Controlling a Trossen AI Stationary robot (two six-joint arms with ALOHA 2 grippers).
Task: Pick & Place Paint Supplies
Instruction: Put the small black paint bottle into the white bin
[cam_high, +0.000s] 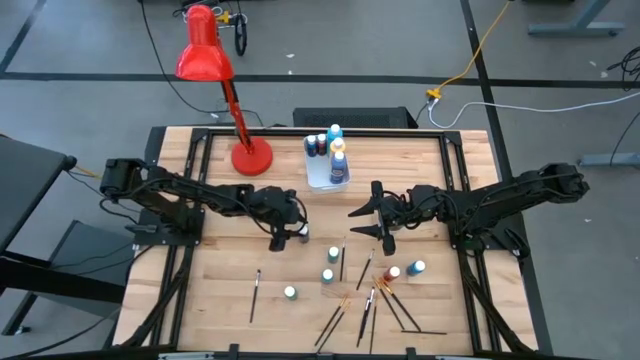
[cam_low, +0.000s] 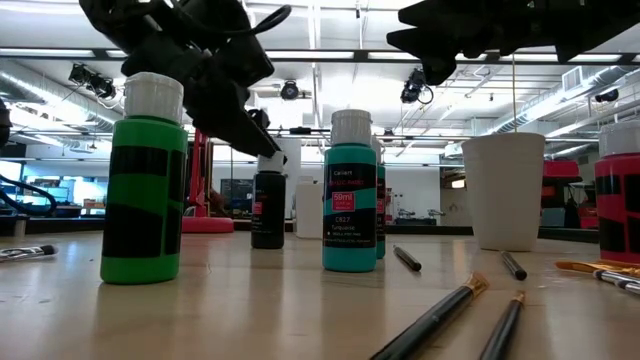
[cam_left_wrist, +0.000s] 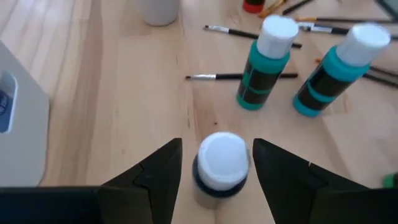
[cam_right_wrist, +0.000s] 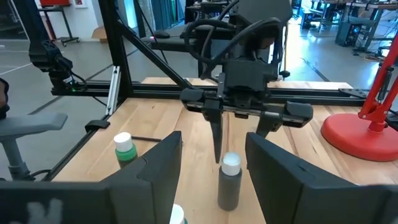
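Observation:
A dark paint bottle with a white cap (cam_left_wrist: 221, 163) stands upright on the wooden table (cam_high: 220, 290), a little left of its middle. My left gripper (cam_left_wrist: 216, 143) is open, one finger on either side of the bottle's cap, with a thin gap showing on both sides; it also shows as the left gripper (cam_high: 288, 235) from above. My right gripper (cam_high: 372, 215) hangs open above the table right of the middle, with nothing between its fingers. Teal bottles (cam_left_wrist: 264, 62) and loose paintbrushes (cam_high: 365, 305) lie toward the near edge.
A white tub (cam_high: 322, 180) holding several bottles stands at the far middle, beside a red desk lamp (cam_high: 250, 158). A green bottle (cam_low: 145, 180), a red bottle (cam_high: 393, 272) and a white cup (cam_low: 503, 190) stand among the brushes. A black frame (cam_high: 470, 200) rims the table.

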